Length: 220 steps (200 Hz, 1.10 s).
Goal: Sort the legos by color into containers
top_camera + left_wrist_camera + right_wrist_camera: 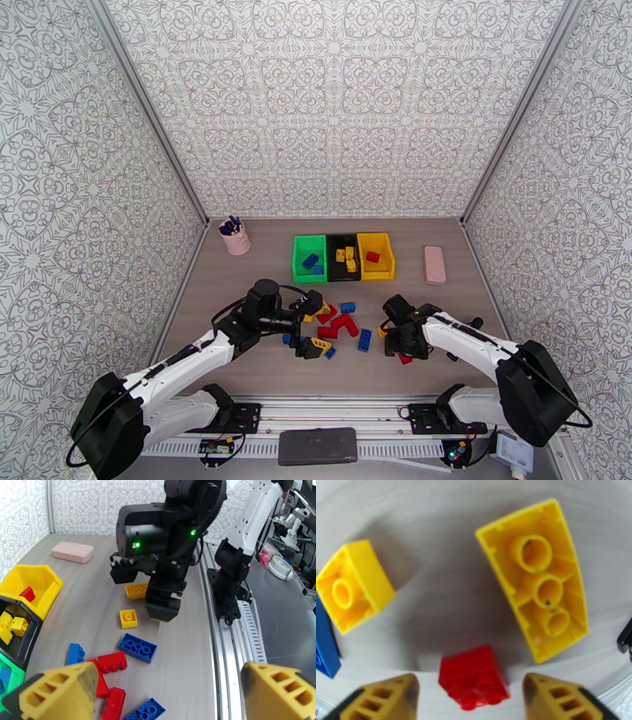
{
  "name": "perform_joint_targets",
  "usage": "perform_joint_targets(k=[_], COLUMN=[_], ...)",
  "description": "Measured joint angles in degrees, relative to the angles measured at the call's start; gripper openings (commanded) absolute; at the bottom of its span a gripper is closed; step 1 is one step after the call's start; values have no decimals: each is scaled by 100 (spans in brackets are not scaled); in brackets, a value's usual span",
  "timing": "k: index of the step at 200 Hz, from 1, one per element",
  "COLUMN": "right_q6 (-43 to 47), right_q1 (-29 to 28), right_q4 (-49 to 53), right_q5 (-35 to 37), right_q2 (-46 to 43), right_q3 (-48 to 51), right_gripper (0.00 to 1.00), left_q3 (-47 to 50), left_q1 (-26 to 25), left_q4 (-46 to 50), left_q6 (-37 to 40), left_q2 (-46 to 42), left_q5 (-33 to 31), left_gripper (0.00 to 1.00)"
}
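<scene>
On grey table [237,284], left gripper [170,695] spread wide and empty over scattered bricks [341,322] near the middle. Right gripper [472,701] likewise wide, straddling a small red brick [474,677] without touching. Farther back, touching in a row: green bin [296,260] with blue bricks, black bin [343,238] with yellow, yellow bin [389,256] with one red.

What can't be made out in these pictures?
Top view: pens in the pink cup are too small to count.
Left wrist view: the green bin is cut off by the frame's corner.
Left wrist view: the right gripper covers part of a yellow brick.
Right wrist view: a blue brick is cut by the left edge.
</scene>
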<state>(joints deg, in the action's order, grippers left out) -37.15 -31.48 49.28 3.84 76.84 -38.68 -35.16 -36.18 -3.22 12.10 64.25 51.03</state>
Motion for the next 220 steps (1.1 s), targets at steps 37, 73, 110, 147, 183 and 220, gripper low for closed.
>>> perform_joint_targets(k=[37,73,110,147,183,220], right_q6=[127,173,267,452,789,1069], right_q1=[0,7,7,7,168,741], right_q4=[-98,-129,-79,-74,-396,-1294], right_q5=[-4,-2,20,203,769,981], right_q2=[116,133,131,37,116,551], right_q3=[0,-9,-144,-743,-1766,-2430], right_gripper=[43,31,28,28,27,27], left_q3=[0,0,0,0,31,247], left_q1=[0,0,0,2,-11,-111], left_q4=[0,0,0,-52,-549,-1091], left_q6=[0,-2,-2,-48,-413,-796], left_q2=[0,0,0,0,0,-28], left_q5=[0,-2,-7,-199,-752,-1484], left_gripper=[100,100,100,100,100,100])
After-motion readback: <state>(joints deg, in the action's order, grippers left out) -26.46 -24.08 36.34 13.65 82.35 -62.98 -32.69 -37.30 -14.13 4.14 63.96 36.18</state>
